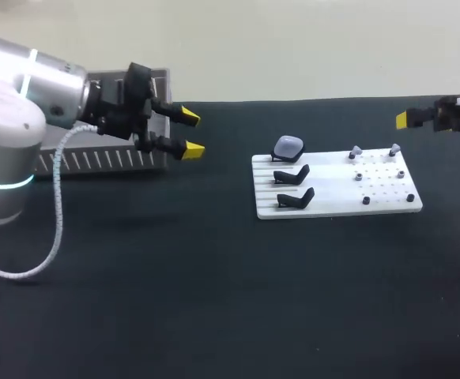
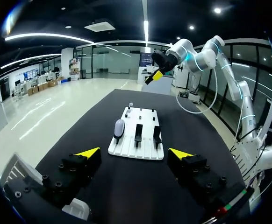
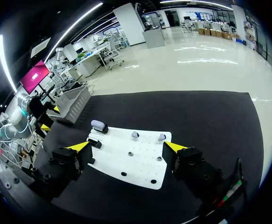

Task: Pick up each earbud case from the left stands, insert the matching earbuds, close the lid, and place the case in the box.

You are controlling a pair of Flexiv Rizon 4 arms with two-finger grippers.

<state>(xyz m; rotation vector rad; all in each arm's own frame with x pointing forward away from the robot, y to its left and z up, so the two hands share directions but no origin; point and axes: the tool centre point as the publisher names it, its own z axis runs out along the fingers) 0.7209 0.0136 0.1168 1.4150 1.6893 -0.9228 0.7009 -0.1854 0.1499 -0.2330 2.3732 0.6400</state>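
A white board (image 1: 333, 207) lies right of the table's middle. A lavender earbud case (image 1: 288, 147) sits lid shut on its rearmost black stand; two empty stands (image 1: 292, 174) are in front of it. Two grey earbuds (image 1: 356, 151) (image 1: 394, 148) perch on pegs at the board's back right. My left gripper (image 1: 186, 133) hovers open, well left of the board. My right gripper (image 1: 408, 119) hangs at the right edge, above the table. The left wrist view has the case (image 2: 119, 128) far ahead of open fingers (image 2: 89, 152). In the right wrist view the open gripper (image 3: 129, 147) looks down on the case (image 3: 98, 125) and earbuds (image 3: 135, 134).
A grey slotted box (image 1: 111, 160) stands at the back left, partly behind my left arm, and shows in the right wrist view as the box (image 3: 74, 99). Small black pegs (image 1: 366, 200) dot the board's right half. Dark tabletop stretches in front of the board.
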